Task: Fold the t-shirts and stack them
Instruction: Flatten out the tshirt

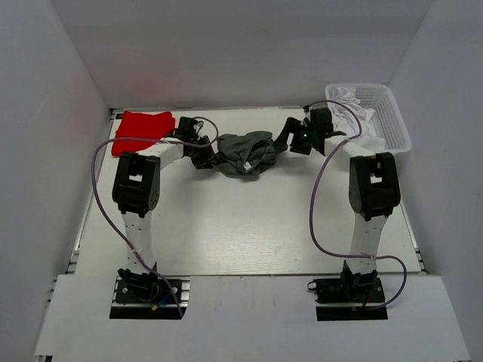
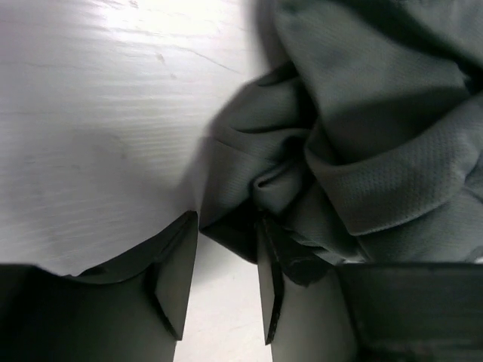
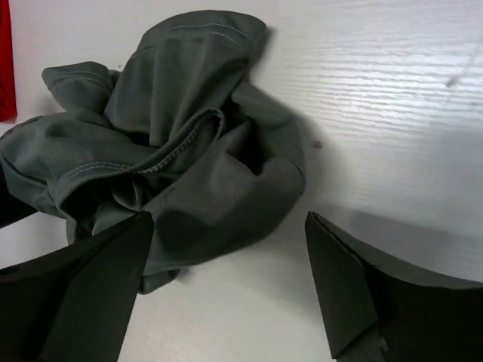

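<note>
A crumpled dark grey t-shirt (image 1: 245, 153) lies at the back middle of the table, with a gripper at each side. My left gripper (image 1: 204, 154) is at its left edge. In the left wrist view a dark fold of the grey t-shirt (image 2: 362, 151) reaches between the tips of that left gripper (image 2: 226, 226), whose jaws still stand apart. My right gripper (image 1: 292, 139) is wide open at the shirt's right edge. In the right wrist view the grey t-shirt (image 3: 173, 143) lies just ahead of the right gripper (image 3: 229, 219), touching its left finger. A folded red t-shirt (image 1: 142, 130) rests at the back left.
A white mesh basket (image 1: 392, 113) with white cloth (image 1: 349, 104) in it stands at the back right corner. White walls close in the table on three sides. A strip of the red t-shirt (image 3: 4, 60) shows at the left edge of the right wrist view.
</note>
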You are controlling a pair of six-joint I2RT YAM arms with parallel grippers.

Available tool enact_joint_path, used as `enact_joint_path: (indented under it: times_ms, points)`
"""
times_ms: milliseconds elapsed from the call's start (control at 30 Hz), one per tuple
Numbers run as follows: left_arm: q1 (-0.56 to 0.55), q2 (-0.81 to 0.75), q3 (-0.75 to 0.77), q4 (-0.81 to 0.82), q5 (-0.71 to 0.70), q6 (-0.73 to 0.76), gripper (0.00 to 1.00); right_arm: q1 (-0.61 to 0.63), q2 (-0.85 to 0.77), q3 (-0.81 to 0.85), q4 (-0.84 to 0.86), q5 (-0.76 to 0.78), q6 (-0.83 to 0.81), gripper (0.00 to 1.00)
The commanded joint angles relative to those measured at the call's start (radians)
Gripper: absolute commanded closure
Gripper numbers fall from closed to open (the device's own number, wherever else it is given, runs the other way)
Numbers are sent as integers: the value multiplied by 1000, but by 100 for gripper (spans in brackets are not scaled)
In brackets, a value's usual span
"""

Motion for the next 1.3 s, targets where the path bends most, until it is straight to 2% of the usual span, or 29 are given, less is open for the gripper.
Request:
enact_joint_path:
  times_ms: [0,67,100,133,167,200,233,300,433,533,700,733,800,967,1100,1267]
  points:
    - [-11,5,-19,30,44,-10,53,14,23,64,59,-46,30,16]
    - [-21,5,-19,49,44,-10,62,19,38,81,89,-43,36,24]
    - [-21,5,-5,60,44,-10,63,22,44,89,89,-43,41,36]
    - [-21,5,-5,60,44,-10,68,20,53,95,92,-61,35,44]
    - [-21,15,11,60,44,-10,84,22,53,95,94,-70,36,53]
    - [-21,15,24,60,44,-20,97,22,58,97,92,-80,35,73]
    - [-21,15,24,48,44,-20,100,19,56,101,88,-84,33,81]
    - [-21,5,24,38,33,-20,100,19,46,106,71,-80,26,100]
    - [-21,-109,24,12,-25,22,100,16,-17,86,39,-48,-28,100]
    - [-12,-259,6,-35,-136,34,100,8,-158,31,51,9,-46,100]
    - [-1,-512,-53,-141,-387,34,100,0,-437,-101,51,283,-77,100]
    - [-1,-596,-62,-156,-422,34,100,-3,-469,-115,48,307,-83,100]
    - [-1,-676,-88,-193,-505,23,100,-9,-596,-167,45,389,-92,100]
    - [-1,-893,-114,-248,-671,-3,100,-21,-787,-199,-15,506,-122,100]
    - [-1,-1043,-114,-262,-685,-12,100,-26,-934,-196,-64,528,-114,100]
    - [-1,-1170,-136,-230,-584,-12,100,-24,-1026,-207,-61,385,-105,100]
